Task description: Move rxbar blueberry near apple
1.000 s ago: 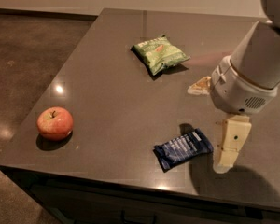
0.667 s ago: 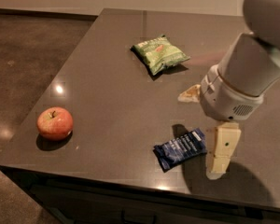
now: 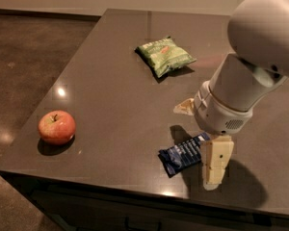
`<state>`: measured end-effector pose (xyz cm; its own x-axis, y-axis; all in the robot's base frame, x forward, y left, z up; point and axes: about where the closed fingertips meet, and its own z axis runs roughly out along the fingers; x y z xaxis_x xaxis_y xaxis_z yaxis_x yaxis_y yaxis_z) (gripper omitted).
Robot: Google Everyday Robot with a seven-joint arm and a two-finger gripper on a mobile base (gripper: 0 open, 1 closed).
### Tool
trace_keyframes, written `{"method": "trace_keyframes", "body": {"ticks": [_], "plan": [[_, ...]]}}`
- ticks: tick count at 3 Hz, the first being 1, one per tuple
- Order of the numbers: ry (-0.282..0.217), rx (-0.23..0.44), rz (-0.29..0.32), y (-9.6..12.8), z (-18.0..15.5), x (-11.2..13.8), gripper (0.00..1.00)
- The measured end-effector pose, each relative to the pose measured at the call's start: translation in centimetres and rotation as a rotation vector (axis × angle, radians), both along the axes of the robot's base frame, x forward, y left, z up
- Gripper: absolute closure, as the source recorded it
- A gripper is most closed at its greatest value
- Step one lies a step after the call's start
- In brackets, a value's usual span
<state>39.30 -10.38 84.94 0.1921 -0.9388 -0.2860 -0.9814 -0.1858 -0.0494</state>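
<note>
The rxbar blueberry (image 3: 182,154), a dark navy wrapper with white lettering, lies flat near the front edge of the dark table (image 3: 111,90). The red apple (image 3: 56,127) stands at the front left, far from the bar. My gripper (image 3: 199,143) hangs from the white arm on the right, low over the bar's right end. It is open: the near finger (image 3: 216,162) stands just right of the bar and the far finger (image 3: 185,107) behind it. The bar lies free on the table.
A green chip bag (image 3: 164,56) lies at the back middle of the table. The table's front edge runs just below the bar and the near finger. The floor drops off to the left.
My arm has moved left and forward toward the bar. The near finger now stands right beside the bar's right end. The bar and the apple have not moved.
</note>
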Motion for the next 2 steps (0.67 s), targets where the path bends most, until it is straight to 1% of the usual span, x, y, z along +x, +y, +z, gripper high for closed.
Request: {"method": "trace_keyframes", "body": {"ticks": [1,2], "plan": [[-0.001,0.002,0.012,0.28,-0.76,0.01,0.00],[0.001,0.006,0.017,0.17,-1.30,0.05,0.15]]}}
